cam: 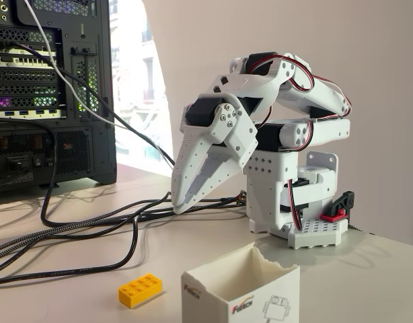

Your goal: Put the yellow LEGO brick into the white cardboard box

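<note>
In the fixed view, the small orange-yellow rectangular plastic LEGO brick (140,290) lies studs-up on the pale table (72,282), just left of the small white cardboard box (241,289) with its ragged torn rim and red-black logo. The white two-finger gripper (179,207) hangs above the table behind them, pointing down, its fingers nearly together and holding nothing. Dark cables (92,229) run across the table to a black computer tower (52,94).
</note>
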Controlling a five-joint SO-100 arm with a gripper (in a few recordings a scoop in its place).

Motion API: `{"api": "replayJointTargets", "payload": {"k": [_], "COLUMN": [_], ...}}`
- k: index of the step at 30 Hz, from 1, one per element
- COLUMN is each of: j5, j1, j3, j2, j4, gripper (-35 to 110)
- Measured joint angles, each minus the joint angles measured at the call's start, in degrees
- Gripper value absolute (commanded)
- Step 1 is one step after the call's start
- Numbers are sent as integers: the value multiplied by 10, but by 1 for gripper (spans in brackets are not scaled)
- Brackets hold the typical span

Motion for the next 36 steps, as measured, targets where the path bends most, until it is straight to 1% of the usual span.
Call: {"api": "replayJointTargets", "payload": {"k": [23, 28, 36], "j5": [-21, -24, -43], "j1": [0, -1, 4], "j3": [11, 11, -59], "j2": [0, 1, -47], "j4": [0, 17, 40], "gripper": [-9, -9, -9]}}
